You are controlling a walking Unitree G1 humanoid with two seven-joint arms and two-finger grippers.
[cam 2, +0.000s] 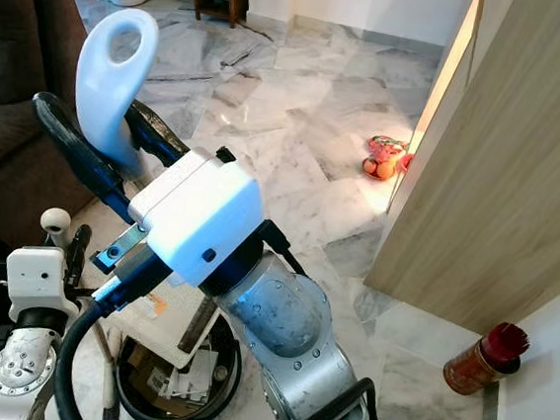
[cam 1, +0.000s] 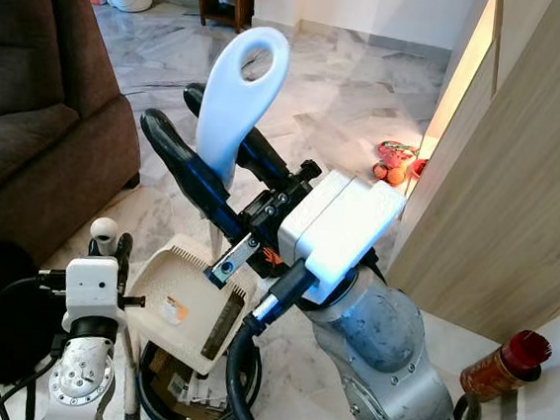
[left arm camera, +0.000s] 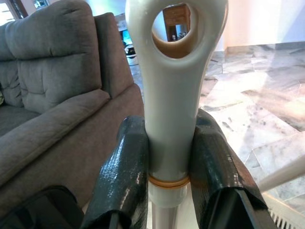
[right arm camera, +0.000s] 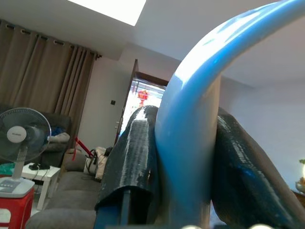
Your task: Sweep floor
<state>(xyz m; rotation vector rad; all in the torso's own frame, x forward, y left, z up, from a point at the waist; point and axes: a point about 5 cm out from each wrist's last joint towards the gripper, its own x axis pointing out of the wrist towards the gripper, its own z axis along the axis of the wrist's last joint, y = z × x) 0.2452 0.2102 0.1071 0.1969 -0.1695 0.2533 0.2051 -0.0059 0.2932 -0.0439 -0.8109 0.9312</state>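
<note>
- While the blue handle [cam 1: 236, 97] is clamped between the two black fingers [cam 1: 180, 166] of the right gripper [cam 1: 211, 154], the dustpan is held raised over the bin, so the step is judged to be the emptying or the carrying of the tools, not sweeping.
- In the left wrist view, a pale looped handle [left arm camera: 174, 90] is seen gripped by the jaws of the left gripper [left arm camera: 171, 157], pressed on both sides.
- The cream dustpan, with a comb edge, is seen tilted over a dark bin [cam 1: 193, 390] holding paper scraps.
- For the next move, tipping the dustpan further over the bin is judged necessary.
- Small red and orange items [cam 1: 396, 162] are seen lying beside the wooden panel [cam 1: 510, 192].
</note>
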